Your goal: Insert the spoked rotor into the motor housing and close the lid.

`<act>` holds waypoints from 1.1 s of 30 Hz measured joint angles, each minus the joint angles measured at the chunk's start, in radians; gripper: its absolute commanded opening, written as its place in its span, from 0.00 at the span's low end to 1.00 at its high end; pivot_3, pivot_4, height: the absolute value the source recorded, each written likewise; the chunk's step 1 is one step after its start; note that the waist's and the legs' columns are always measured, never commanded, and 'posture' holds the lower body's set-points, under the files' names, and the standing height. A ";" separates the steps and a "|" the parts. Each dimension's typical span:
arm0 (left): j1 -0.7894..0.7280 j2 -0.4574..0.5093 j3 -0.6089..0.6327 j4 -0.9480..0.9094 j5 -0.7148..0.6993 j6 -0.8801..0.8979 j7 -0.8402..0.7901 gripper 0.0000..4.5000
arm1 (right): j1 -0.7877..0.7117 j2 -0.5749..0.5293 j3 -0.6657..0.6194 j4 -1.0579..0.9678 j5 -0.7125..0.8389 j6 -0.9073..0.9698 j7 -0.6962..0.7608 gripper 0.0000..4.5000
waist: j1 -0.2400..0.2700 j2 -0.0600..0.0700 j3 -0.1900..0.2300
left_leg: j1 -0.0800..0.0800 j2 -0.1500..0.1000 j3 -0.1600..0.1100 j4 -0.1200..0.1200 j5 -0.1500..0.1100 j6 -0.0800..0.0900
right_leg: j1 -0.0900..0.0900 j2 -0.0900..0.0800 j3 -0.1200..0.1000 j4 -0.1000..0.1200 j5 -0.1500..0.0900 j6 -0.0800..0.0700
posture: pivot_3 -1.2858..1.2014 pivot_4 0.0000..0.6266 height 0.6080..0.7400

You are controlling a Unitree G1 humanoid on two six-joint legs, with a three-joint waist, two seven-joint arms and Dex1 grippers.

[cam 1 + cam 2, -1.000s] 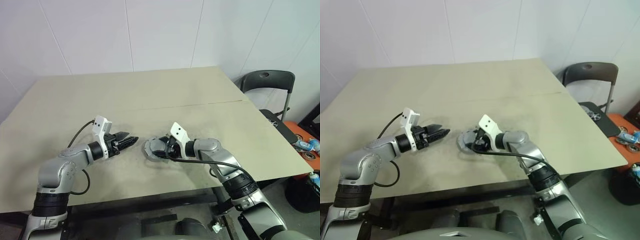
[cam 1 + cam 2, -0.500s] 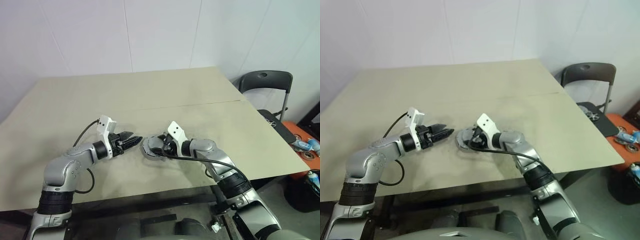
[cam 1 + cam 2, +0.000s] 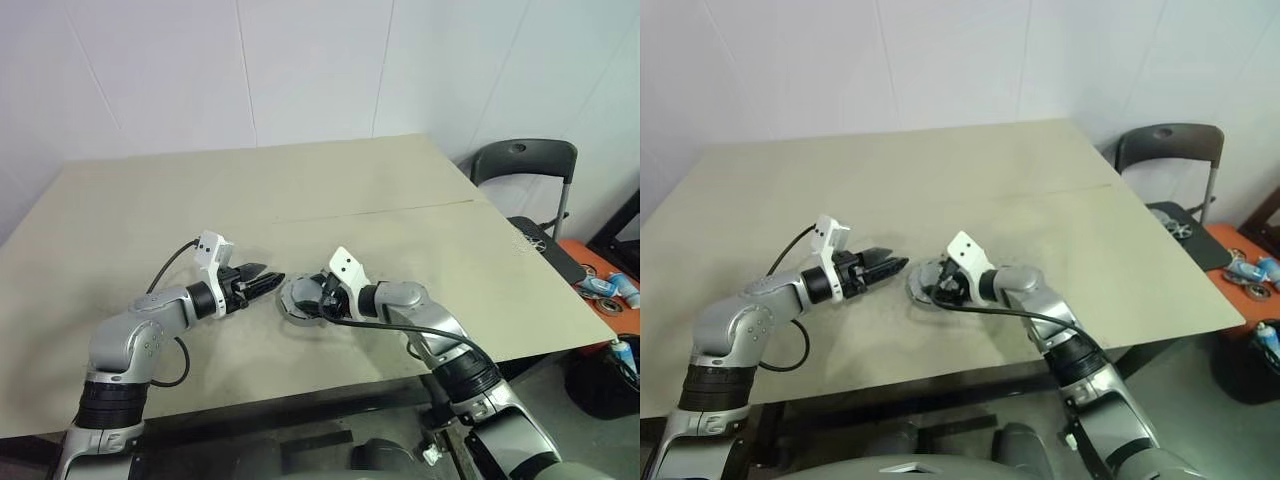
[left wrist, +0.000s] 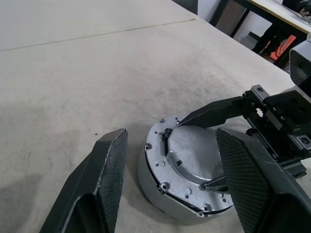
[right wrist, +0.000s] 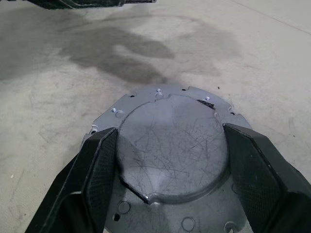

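The motor housing (image 4: 151, 180), a short silver ring, stands on the table near its front middle. The grey lid (image 5: 170, 145) lies on top of it, scratched, with a raised middle. My right gripper (image 3: 303, 298) reaches in from the right. Its fingers (image 5: 97, 165) straddle that raised middle and press against its sides. To the left of the housing, my left gripper (image 3: 272, 281) hovers and points at it. It is open with nothing between its fingers (image 4: 109, 165). The spoked rotor is hidden.
The beige table (image 3: 400, 230) has a seam running across its middle. A dark chair (image 3: 520, 165) stands past the table's right edge. Small items lie on an orange surface (image 3: 600, 285) lower down. A black cable (image 3: 165, 265) loops off my left forearm.
The whole picture has shifted slightly, so the camera moved. My left gripper has moved slightly closer to the housing, my right gripper and the housing keep their places, and neither gripper's opening differs.
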 measured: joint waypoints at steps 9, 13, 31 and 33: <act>0.023 0.000 0.000 0.000 0.000 -0.015 0.003 0.68 | -0.028 -0.004 0.032 -0.005 -0.029 0.010 0.021 0.67 | 0.002 0.001 0.001 | 0.000 0.000 0.000 -0.002 0.000 0.000 | -0.005 0.001 0.000 0.005 0.000 0.000 | 0.52 0.00 1.00; 0.025 0.000 0.000 0.000 0.000 -0.018 0.004 0.68 | -0.034 0.004 0.009 -0.007 -0.011 0.064 0.034 0.67 | 0.003 0.001 0.001 | -0.001 0.000 0.002 -0.002 0.000 0.000 | -0.006 0.001 0.001 0.005 0.000 0.000 | 0.52 0.00 1.00; 0.044 0.005 0.002 -0.019 -0.001 -0.013 0.015 0.68 | -0.050 0.023 -0.033 -0.036 0.026 0.201 0.040 0.67 | 0.004 0.000 0.000 | -0.002 -0.001 0.004 -0.002 -0.001 -0.001 | -0.009 0.000 0.002 0.005 0.000 0.000 | 0.52 0.00 1.00; 0.048 0.006 0.003 -0.023 -0.001 -0.012 0.016 0.68 | -0.056 0.018 -0.003 -0.047 0.001 0.195 0.036 0.67 | 0.002 0.000 0.000 | -0.002 -0.001 0.004 -0.002 -0.001 -0.001 | -0.009 0.001 0.002 0.005 0.000 0.000 | 0.52 0.00 1.00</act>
